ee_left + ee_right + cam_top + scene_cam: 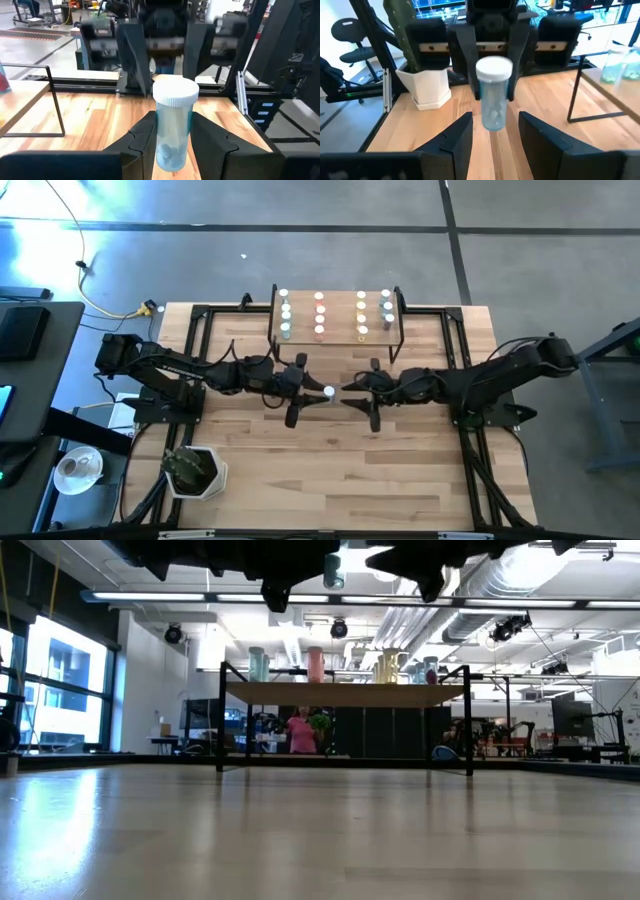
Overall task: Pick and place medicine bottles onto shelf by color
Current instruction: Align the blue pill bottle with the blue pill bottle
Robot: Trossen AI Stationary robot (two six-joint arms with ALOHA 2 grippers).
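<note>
The wooden table (330, 470) carries the shelf (340, 318) just beyond both grippers. A white planter (195, 472) stands near its front edge, in front and to the left of the left gripper (312, 391). Capped bottles (320, 315) stand in rows on the shelf.

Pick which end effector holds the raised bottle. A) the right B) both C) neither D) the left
D: the left end effector is shut on the bottle, while the right end effector has open fingers clear of it.

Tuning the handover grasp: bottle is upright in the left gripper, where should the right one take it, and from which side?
Probably the clear body well below the white cap of the bottle. The left gripper pinches its upper body, leaving the lower part free. Come in level from the side opposite the left gripper, right gripper fingers straddling the upright cylinder.
</note>
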